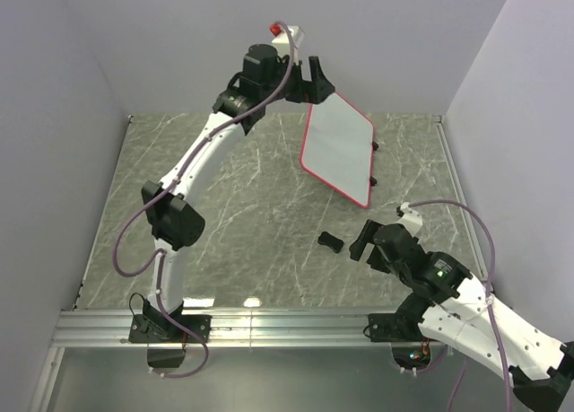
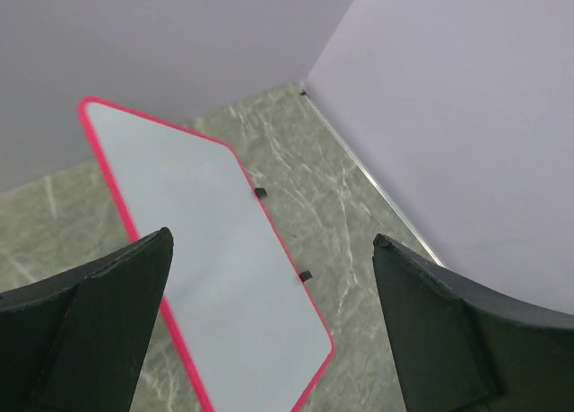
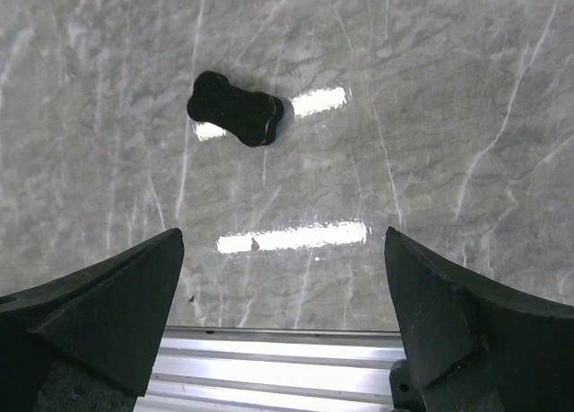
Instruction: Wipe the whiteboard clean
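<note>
The rectangular, pink-framed whiteboard [image 2: 211, 264] stands at a slant on the grey marble counter [image 1: 233, 223] below the left fingers [image 2: 85, 322], spread apart, while the right fingers [image 3: 99, 313], also apart, hover near a small black eraser [image 3: 236, 109].

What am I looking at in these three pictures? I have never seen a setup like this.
Two robot arms are bolted at the near edge of a marble-patterned table. The wide picture comes from a fixed camera above and behind them. The other two come from cameras on the wrists, so the dark shapes at their lower corners are each hand's own fingers.

The left hand is raised over a whiteboard with a pink-red frame; its surface looks blank. The right hand hovers low near the front rail, facing a small black eraser-like block lying on the table. Both hands are open and hold nothing.
</note>
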